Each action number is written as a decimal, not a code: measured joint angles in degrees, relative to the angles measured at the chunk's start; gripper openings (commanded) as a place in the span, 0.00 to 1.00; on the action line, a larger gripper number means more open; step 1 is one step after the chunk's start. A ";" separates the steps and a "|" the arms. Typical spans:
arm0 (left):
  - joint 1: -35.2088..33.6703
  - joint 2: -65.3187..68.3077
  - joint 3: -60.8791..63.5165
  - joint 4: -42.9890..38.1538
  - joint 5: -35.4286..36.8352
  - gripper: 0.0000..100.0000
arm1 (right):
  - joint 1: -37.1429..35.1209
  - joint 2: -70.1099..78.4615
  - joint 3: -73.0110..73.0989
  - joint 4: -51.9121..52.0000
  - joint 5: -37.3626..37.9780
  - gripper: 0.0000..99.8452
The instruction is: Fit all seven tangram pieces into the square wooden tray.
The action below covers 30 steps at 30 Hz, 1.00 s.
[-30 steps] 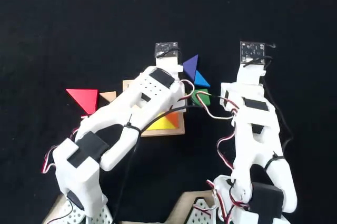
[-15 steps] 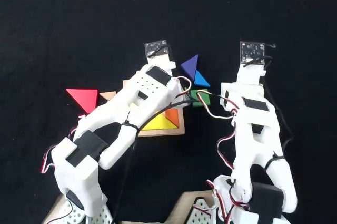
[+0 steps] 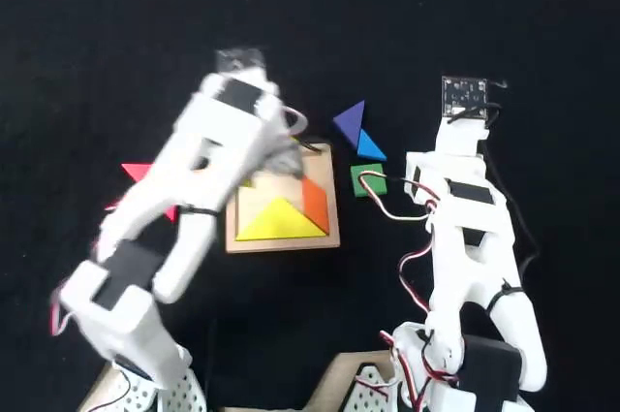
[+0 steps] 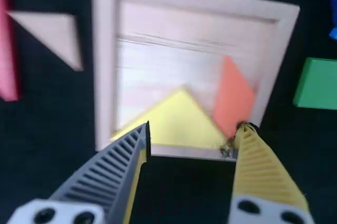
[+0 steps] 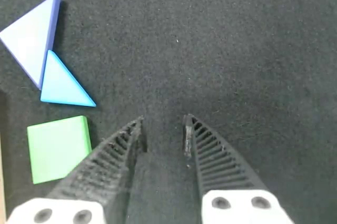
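1. Left of the tray (image 4: 105, 66), a red triangle (image 4: 6, 50) and a tan triangle (image 4: 52, 31) are noted unplaced.
2. In the tray, a yellow triangle (image 4: 174, 121) and an orange piece (image 4: 231, 100) are seated. The left gripper (image 4: 194, 132) is held above, fingers spread, empty.
3. Right of the tray, on the worktop (image 5: 237, 34), a purple triangle (image 3: 351, 121), a blue triangle (image 3: 369, 146) and a green square (image 3: 368, 180) are unplaced. The right gripper (image 5: 163, 126) is nearby, fingers parted, nothing gripped.

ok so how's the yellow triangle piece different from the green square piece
The yellow triangle piece lies inside the square wooden tray, while the green square piece sits outside it on the black table cover. The yellow piece has three sides and the green piece has four. In the high view the yellow one looks clearly larger. Both lie flat.
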 measured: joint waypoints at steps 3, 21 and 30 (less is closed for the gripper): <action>-6.24 -2.99 -2.20 4.84 -6.33 0.26 | -1.14 0.00 0.00 0.00 0.00 0.12; -32.62 -4.48 8.62 4.31 -29.01 0.02 | -3.60 0.00 0.00 0.00 0.00 0.15; -38.86 -8.35 15.65 -4.22 -26.46 0.20 | -5.10 0.00 0.00 2.29 2.02 0.09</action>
